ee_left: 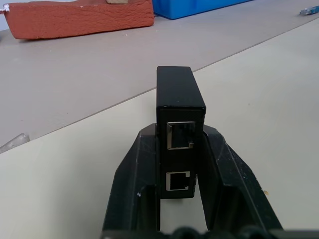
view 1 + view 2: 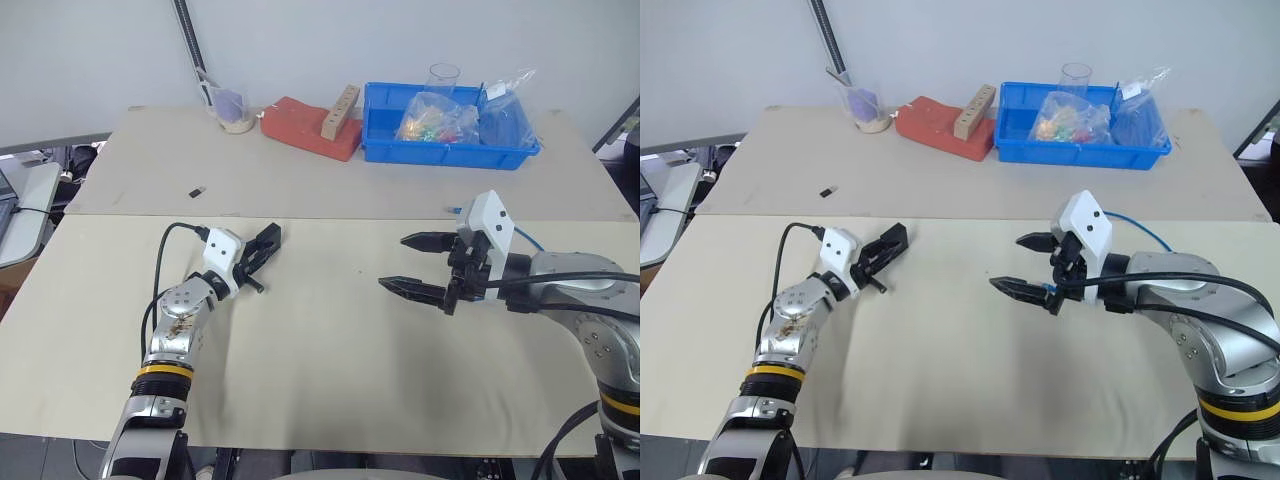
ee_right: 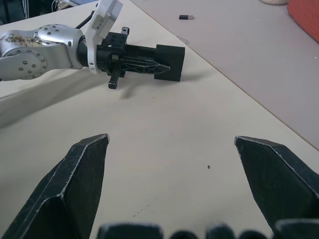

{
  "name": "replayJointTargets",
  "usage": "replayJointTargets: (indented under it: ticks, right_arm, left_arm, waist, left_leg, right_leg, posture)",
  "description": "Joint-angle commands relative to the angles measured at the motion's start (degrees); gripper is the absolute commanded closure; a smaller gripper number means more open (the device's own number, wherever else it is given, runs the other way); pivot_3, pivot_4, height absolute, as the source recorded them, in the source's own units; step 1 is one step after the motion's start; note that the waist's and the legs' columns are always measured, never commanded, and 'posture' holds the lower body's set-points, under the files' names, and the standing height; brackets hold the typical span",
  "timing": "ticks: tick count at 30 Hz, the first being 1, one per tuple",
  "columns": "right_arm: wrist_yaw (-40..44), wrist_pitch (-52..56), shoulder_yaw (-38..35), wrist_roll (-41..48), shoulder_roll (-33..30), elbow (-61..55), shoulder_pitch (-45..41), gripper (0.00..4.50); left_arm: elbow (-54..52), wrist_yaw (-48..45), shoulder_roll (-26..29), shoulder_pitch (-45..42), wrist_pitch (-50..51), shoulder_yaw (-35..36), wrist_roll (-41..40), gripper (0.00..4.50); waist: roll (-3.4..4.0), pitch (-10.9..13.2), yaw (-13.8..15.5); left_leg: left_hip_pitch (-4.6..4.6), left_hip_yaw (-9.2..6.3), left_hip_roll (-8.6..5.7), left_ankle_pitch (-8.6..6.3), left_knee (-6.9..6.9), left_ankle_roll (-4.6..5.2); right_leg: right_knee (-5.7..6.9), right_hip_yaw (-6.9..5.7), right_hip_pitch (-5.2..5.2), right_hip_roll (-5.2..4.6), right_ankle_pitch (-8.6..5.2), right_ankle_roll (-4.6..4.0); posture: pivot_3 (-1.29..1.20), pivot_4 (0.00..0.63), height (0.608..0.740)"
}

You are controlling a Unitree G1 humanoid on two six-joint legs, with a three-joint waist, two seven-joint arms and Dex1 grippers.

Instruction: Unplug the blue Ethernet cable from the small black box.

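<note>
Bright, even light; soft shadows fall on the surface (image 2: 340, 340) toward 6 o'clock; the wrist views blur close up.

Two pale beige tabletops (image 2: 330, 360) butt edge to edge under even, soft light — the far one (image 2: 420, 185) runs back to a plain white wall (image 2: 330, 45). A dark pole (image 2: 188, 38) leans against that wall, and a white desk corner (image 2: 22, 205) shows at left.

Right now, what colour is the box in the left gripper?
Matte black; the small black box shows best in the left wrist view.
</note>
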Motion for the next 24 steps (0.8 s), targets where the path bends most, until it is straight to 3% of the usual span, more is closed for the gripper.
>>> replayJointTargets:
  ticks: [1, 3, 11, 16, 20, 24]
  right_arm:
    - [-0.1, -2.4, -0.7, -0.4, -0.3, -0.5, -0.9, 0.03]
    - [0.0, -2.7, -0.6, -0.4, -0.4, -0.4, -0.9, 0.03]
    - [0.5, -2.8, -0.6, -0.5, -0.8, -0.2, -1.1, 0.0]
    - [3.3, -3.3, -1.9, -0.5, -3.3, 0.9, -0.6, 0.0]
    - [8.1, -4.3, -4.3, 0.2, -7.6, 4.6, -0.6, 0.0]
    - [13.7, -6.3, -6.4, 0.0, -11.2, 8.9, 1.1, 0.0]
  left_arm:
    - [-0.3, 0.4, -0.3, 0.3, 2.3, -0.1, -0.1, 3.99]
    - [-0.7, 0.1, -0.5, 0.4, 3.1, 0.3, -1.0, 3.99]
    - [-3.1, -3.4, 0.4, 1.4, 5.4, 0.8, -3.3, 0.19]
    - [-11.2, -7.6, 5.5, 4.3, 12.1, 1.8, -5.3, 0.08]
    - [-25.1, -12.7, 15.8, 9.8, 22.4, 4.8, -9.9, 0.08]
    - [-38.1, -15.9, 26.5, 14.9, 33.9, 12.8, -17.7, 0.08]
  waist:
    - [0.0, 0.0, 0.0]
    - [0.0, 0.0, 0.0]
    - [-0.01, 0.0, -0.7]
    - [-0.01, 0.0, -1.0]
    - [-0.02, 0.0, -1.5]
    - [-0.03, 0.1, -1.4]
  left_leg:
    - [0.01, 0.0, 0.0, 0.0, 0.0, 0.0]
    - [0.01, 0.0, 0.0, 0.0, 0.0, 0.0]
    - [-0.03, -0.01, 0.02, 0.0, -0.01, 0.0]
    - [-0.04, -0.01, 0.04, 0.0, -0.03, 0.0]
    - [-0.02, 0.0, 0.12, 0.0, -0.12, 0.0]
    - [0.04, -0.01, 0.16, 0.0, -0.16, 0.0]
  right_leg:
    - [0.0, 0.0, 0.01, 0.0, 0.0, 0.0]
    - [0.0, 0.0, 0.01, 0.0, 0.0, 0.0]
    - [-0.02, -0.01, -0.02, 0.01, 0.0, 0.0]
    - [-0.02, -0.01, -0.03, 0.03, 0.0, 0.0]
    - [-0.02, 0.01, -0.08, 0.09, 0.0, 0.0]
    - [-0.05, 0.02, -0.06, 0.06, 0.0, -0.01]
  posture:
    - [0.0, 0.15, 0.74]
    - [0.0, 0.15, 0.74]
    - [0.0, 0.15, 0.74]
    - [0.0, 0.15, 0.74]
    - [0.0, 0.15, 0.74]
    - [0.0, 0.15, 0.74]
